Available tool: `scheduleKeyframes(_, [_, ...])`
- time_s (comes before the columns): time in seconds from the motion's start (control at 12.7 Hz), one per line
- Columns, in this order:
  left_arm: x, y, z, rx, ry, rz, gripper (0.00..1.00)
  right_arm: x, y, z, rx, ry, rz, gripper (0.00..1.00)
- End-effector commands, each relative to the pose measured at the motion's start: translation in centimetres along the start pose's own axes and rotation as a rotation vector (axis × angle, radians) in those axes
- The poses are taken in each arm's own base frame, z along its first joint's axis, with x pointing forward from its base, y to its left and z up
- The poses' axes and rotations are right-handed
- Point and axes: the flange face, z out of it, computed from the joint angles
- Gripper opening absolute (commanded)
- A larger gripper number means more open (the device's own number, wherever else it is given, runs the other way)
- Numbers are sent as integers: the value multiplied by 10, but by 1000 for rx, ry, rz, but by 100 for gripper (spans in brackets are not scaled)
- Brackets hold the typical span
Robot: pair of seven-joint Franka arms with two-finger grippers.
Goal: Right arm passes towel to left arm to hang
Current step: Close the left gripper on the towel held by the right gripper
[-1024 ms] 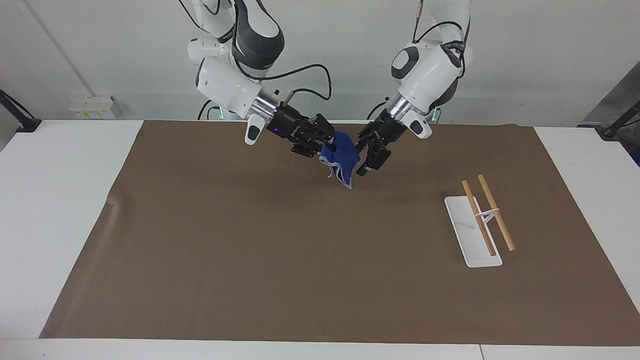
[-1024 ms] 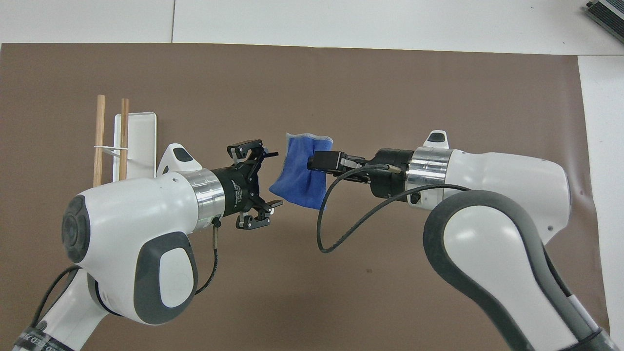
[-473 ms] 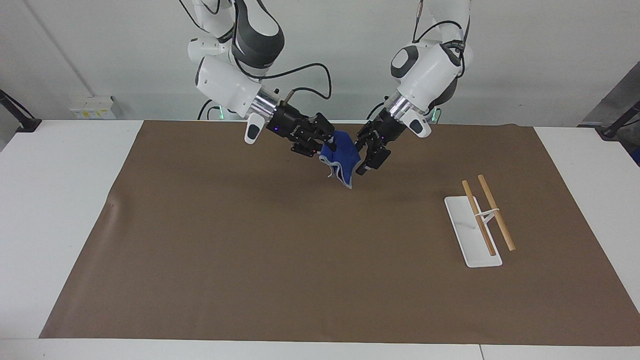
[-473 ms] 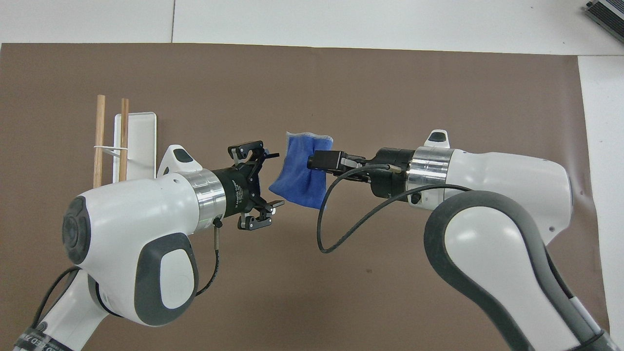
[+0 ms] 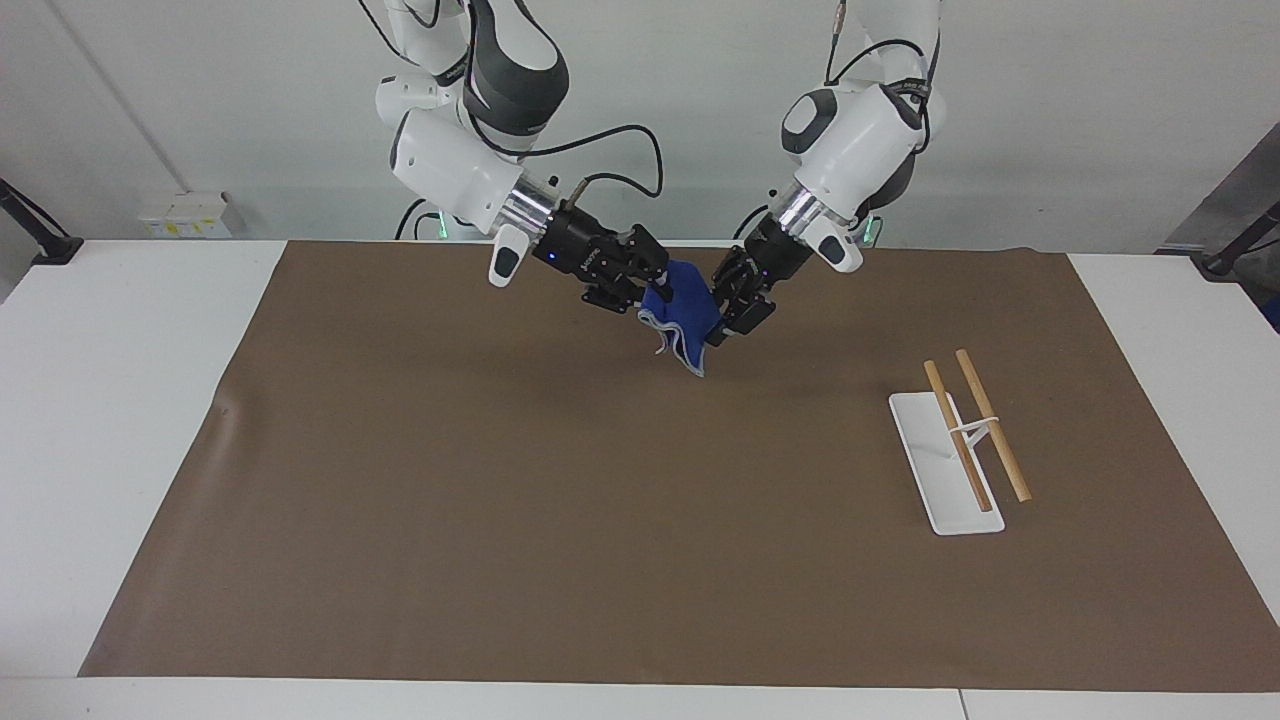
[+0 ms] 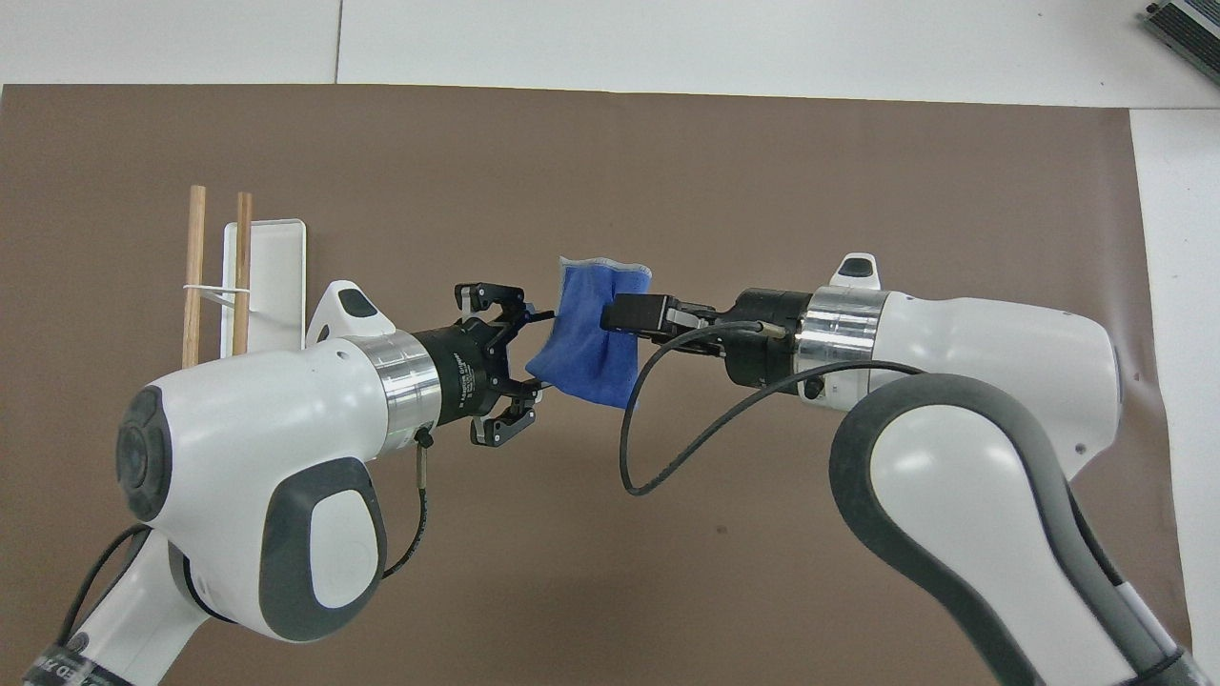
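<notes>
The blue towel hangs in the air over the brown mat's middle, near the robots' edge; it also shows in the overhead view. My right gripper is shut on the towel's upper part and holds it up; in the overhead view this gripper pinches the edge toward the right arm's end. My left gripper is open, and its jaws stand around the towel's edge toward the left arm's end, as the overhead view shows.
A white rack base with two wooden bars stands on the brown mat toward the left arm's end; it also shows in the overhead view. White table surrounds the mat.
My left gripper has stayed at the towel's free edge and its fingers have narrowed. The right gripper and the towel have stayed in place.
</notes>
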Motion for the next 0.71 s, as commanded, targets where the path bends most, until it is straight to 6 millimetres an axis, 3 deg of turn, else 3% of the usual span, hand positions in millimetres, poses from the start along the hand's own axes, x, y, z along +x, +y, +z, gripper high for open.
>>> scheduleKeyframes(0.0, [-7, 0, -9, -19, -18, 30, 67, -2, -5, -5, 3, 20, 24, 0])
scheduleKeyframes(0.24, [-11, -2, -10, -15, -22, 152, 66, -2, -5, -5, 3, 21, 25, 0])
scheduleKeyframes(0.47, [-13, -4, -8, -10, -23, 260, 47, -2, -5, -5, 2, 21, 24, 0])
scheduleKeyframes(0.63, [-13, -4, -10, -13, -22, 349, 39, -2, -5, -5, 2, 21, 24, 0])
